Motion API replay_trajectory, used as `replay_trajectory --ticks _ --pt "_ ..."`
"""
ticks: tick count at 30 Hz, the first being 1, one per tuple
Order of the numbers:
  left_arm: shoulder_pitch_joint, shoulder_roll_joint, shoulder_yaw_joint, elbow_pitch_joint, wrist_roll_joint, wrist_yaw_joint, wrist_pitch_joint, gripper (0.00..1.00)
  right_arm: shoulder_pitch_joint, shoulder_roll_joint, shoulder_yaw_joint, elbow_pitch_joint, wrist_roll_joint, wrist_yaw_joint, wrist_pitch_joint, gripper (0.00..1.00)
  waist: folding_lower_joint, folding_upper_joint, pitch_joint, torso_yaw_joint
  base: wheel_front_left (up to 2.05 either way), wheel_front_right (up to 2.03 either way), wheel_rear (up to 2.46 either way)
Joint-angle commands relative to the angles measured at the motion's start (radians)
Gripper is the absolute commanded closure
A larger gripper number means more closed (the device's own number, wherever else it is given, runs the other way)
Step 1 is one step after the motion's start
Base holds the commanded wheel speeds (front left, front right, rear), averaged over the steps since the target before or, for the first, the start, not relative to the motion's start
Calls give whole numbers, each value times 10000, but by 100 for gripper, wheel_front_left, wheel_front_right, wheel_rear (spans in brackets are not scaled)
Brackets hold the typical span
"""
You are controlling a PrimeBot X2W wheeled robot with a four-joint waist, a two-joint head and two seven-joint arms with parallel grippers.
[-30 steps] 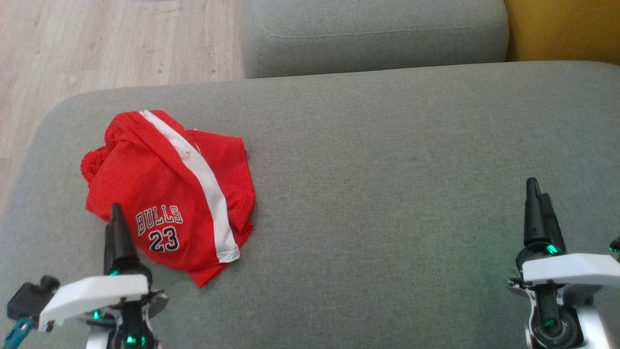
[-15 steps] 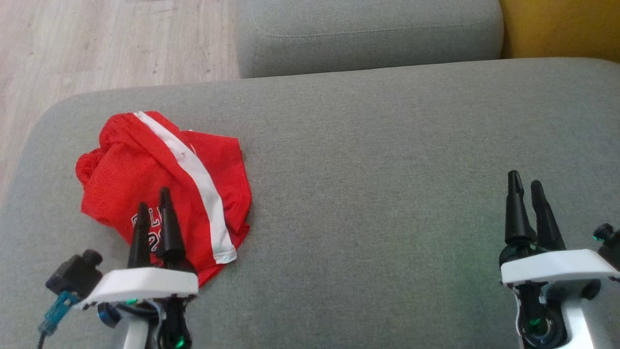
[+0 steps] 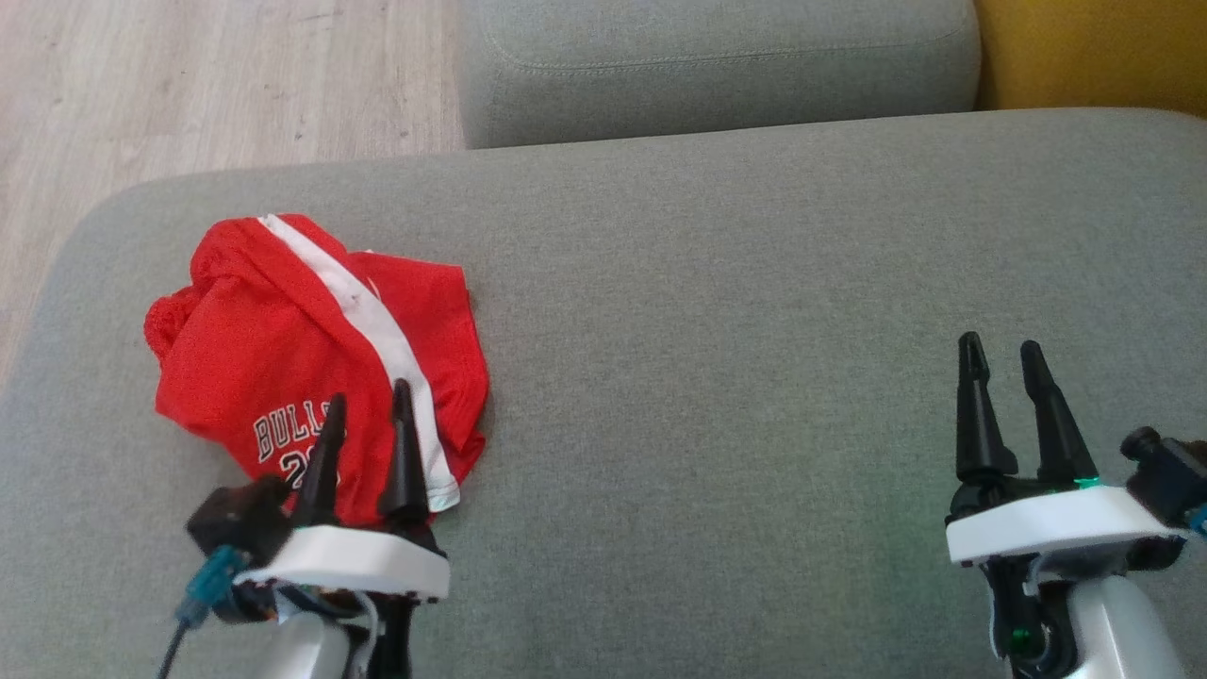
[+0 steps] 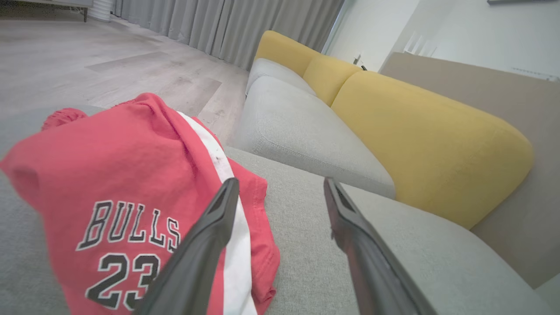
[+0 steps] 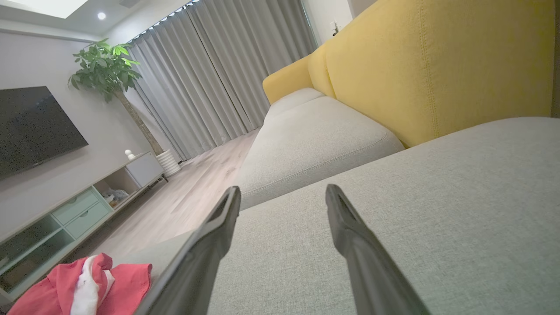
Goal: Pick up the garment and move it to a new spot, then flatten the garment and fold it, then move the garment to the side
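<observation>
Two sets of dark fingers rise over a grey sofa seat cushion (image 3: 754,311), and both are empty. The left fingers (image 3: 405,453) stand moderately apart at the near edge of the red Bulls garment (image 3: 273,358). In the head view their tips overlap its lower hem beside the white stripe (image 3: 377,330). In the left wrist view one finger crosses that stripe while the other lies over bare cushion; whether either touches the cloth cannot be told. The garment lies crumpled on the left part of the cushion, print side up, with "BULLS" and part of "23" readable and one bunched corner toward the cushion's left edge. The right fingers (image 3: 976,415) are likewise parted with a clear gap and point up over bare grey fabric, well apart from the garment. Beyond the seat sits a second grey cushion (image 3: 717,66), with a yellow backrest (image 3: 1094,57) at the far right and pale wooden floor (image 3: 189,85) at the far left.
</observation>
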Motion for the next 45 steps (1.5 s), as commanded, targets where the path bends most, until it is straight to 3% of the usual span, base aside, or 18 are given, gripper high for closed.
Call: replay_trajectory --ticks 1,28,31,37,45 --pt "-633 207 -5 -287 417 109 -174 0 -405 -65 227 -365 -421 -5 -168 0 -1 0 15 5 0 0 0" --pt "-1433 943 -2181 -86 3348 1641 -966 0 -375 -83 850 -869 -4446 -6 -963 0 -1 0 72 5 0 0 0" --pt "-1313 749 -2063 -180 2992 1494 -1024 0 -313 -84 796 -829 -4107 -6 -1022 0 -1 0 79 6 0 0 0" --pt "-877 164 -1079 -297 2382 762 -1201 0 -189 -89 783 -431 -2532 -7 -1199 0 -1 0 108 26 0 0 0" --pt "-608 -248 -385 37 3233 36 -1436 0 -29 -94 941 49 -2162 -7 -1435 0 -1 0 59 45 0 0 0"
